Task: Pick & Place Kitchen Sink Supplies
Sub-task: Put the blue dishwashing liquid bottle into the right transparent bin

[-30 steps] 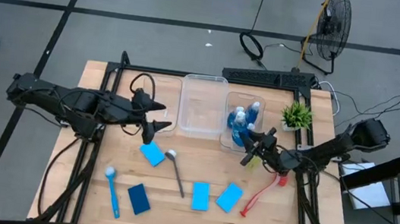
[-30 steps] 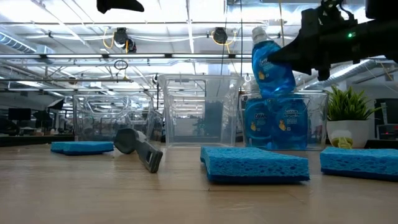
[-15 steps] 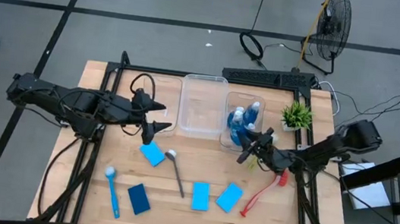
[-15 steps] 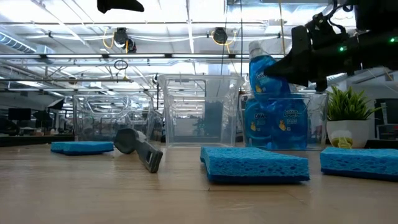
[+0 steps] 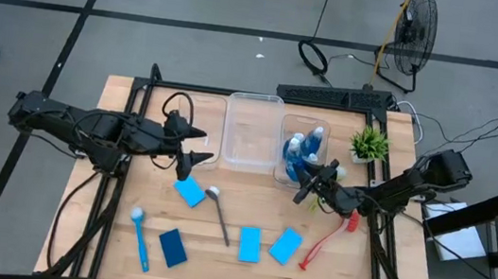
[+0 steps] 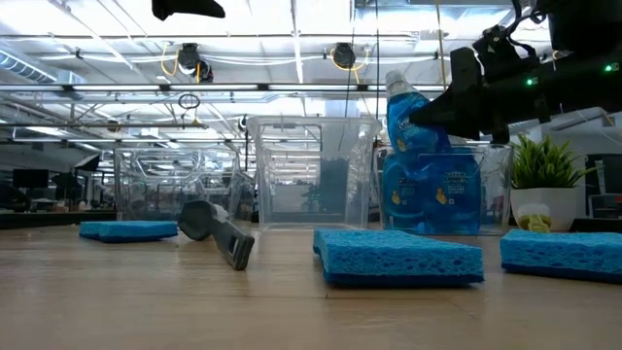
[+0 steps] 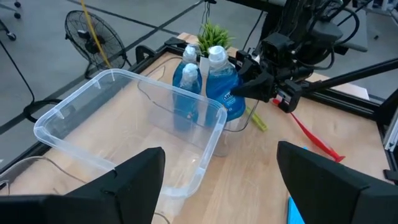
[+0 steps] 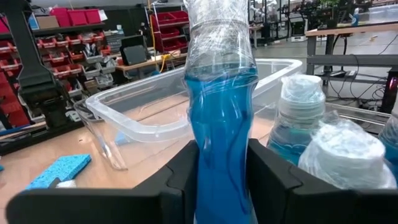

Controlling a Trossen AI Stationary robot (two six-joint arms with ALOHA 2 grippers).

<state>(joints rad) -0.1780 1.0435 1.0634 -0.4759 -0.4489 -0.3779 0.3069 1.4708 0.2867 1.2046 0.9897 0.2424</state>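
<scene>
Bottles of blue dish soap point(image 5: 303, 153) crowd the small clear bin point(image 5: 302, 150) at the back of the bench point(image 5: 215, 259), seen from above, with the right gripper point(image 5: 303, 186) at the bin's near edge. An empty larger bin point(image 5: 252, 132) sits beside it. The left gripper point(image 5: 192, 157) hovers, holding nothing, above a blue sponge point(image 5: 189, 191). Still loose on the bench: a grey brush point(image 5: 218, 213), a blue brush point(image 5: 139, 237), a dark sponge point(image 5: 172, 247), two more blue sponges point(image 5: 249, 243) point(image 5: 285, 245), a red brush point(image 5: 324, 242) and a yellow-green one point(image 5: 316, 202) under the right arm.

From bench level, the right gripper holds one bottle point(image 6: 408, 112) tilted above the others in the bin; sponges lie in the foreground.

From the left wrist, that arm's fingers point(image 7: 130, 177) stand wide apart with nothing between them, facing the bins and the potted plant point(image 7: 212, 34).

From the right wrist, the fingers point(image 8: 186, 171) are clamped on the waist of the held bottle point(image 8: 219, 118), its neighbours' pale caps point(image 8: 306, 99) close beside it.

By appearances the bottles are nearly finished, the fourth going into the bin, while every sponge and brush awaits sorting — well under half done.
</scene>
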